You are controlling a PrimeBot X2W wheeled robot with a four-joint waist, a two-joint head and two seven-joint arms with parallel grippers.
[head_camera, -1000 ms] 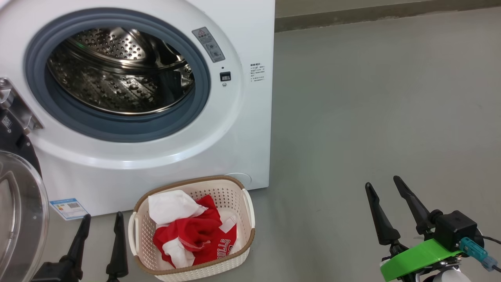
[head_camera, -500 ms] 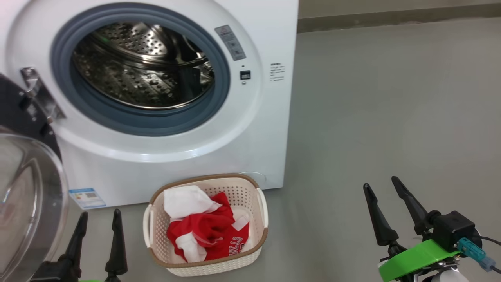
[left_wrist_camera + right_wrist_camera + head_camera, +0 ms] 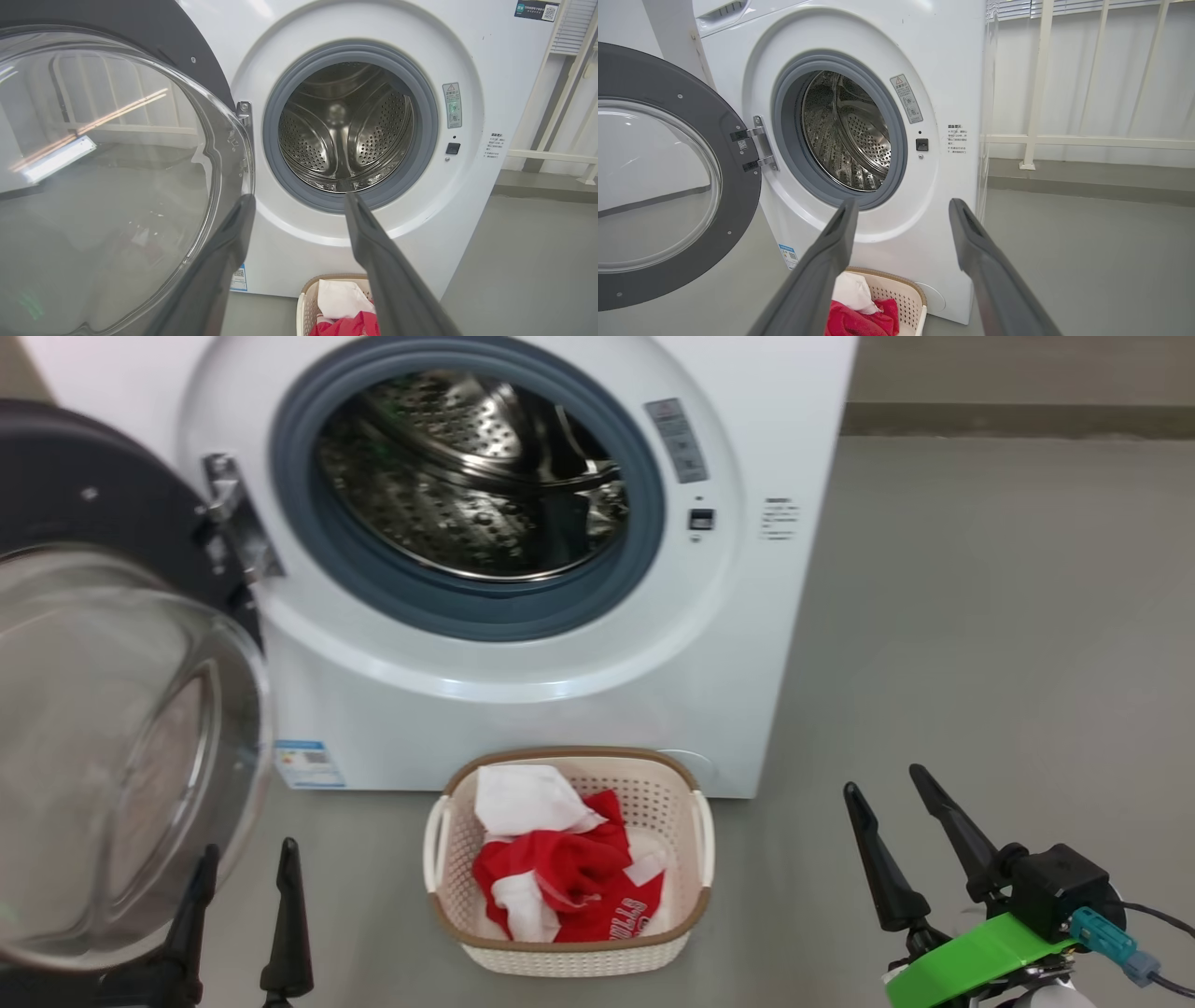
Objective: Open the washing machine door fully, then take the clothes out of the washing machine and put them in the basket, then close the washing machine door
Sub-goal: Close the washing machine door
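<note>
Well, the basket (image 3: 569, 753) sits on the floor (image 3: 980, 663) just in front of the washing machine (image 3: 579, 709), holding the clothes (image 3: 569, 873): a white cloth piled on red fabric whose white lettering ends in "ULLS". The washing machine door (image 3: 112, 504) hangs swung wide at the left. A grey warning label (image 3: 679, 441) and a blue sticker (image 3: 308, 763) are too small to read. The left hand (image 3: 250, 847) and right hand (image 3: 883, 777) hover low, fingers spread wide, gripping nothing

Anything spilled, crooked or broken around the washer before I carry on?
Nothing stands out. The clothes lie inside the basket, none on the floor; the drum looks empty; the washing machine door stands wide open.
</note>
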